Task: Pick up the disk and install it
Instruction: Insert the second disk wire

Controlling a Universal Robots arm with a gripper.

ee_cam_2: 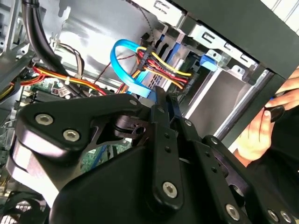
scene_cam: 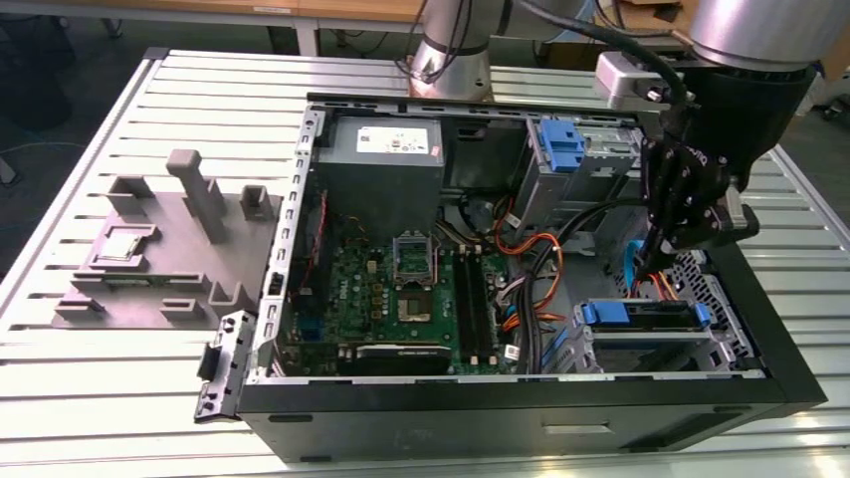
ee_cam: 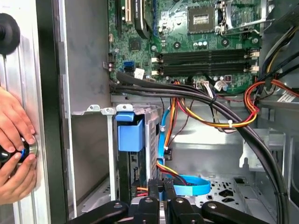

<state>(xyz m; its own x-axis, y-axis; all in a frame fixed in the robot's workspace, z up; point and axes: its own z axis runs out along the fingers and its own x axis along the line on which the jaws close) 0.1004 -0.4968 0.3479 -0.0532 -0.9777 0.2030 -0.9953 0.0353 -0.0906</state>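
1. Slatted silver metal tabletop (scene_cam: 119,388) carries an open black desktop computer case (scene_cam: 531,423), lying on its side with its innards showing.
2. Within it, the disk (scene_cam: 658,315), a flat dark drive with blue plastic rails along its edge, stands upright in the silver metal drive cage (scene_cam: 664,349) at the case's corner on the exterior view's right (a blue tab marks its end).
3. Just above the disk, the black robot gripper (scene_cam: 654,271) points down into the case; in both wrist views its jaws stand narrow, fingertips (ee_cam_2: 161,100) all but meeting, and whether they pinch anything cannot be told.
4. A flat light-blue data cable (ee_cam: 189,184) and a bundle of red, yellow and orange wires (ee_cam: 224,123) loop beside the cage, close by the fingertips.
5. Farther in lie the green motherboard (scene_cam: 398,299) and the grey power supply box (scene_cam: 378,159).
6. A person's hands (ee_cam: 14,154) rest on the table outside the case wall, clasping a small round black object (ee_cam: 7,154).
7. Off on the exterior view's left, well apart from the case, stands a grey moulded plastic fixture (scene_cam: 159,249).
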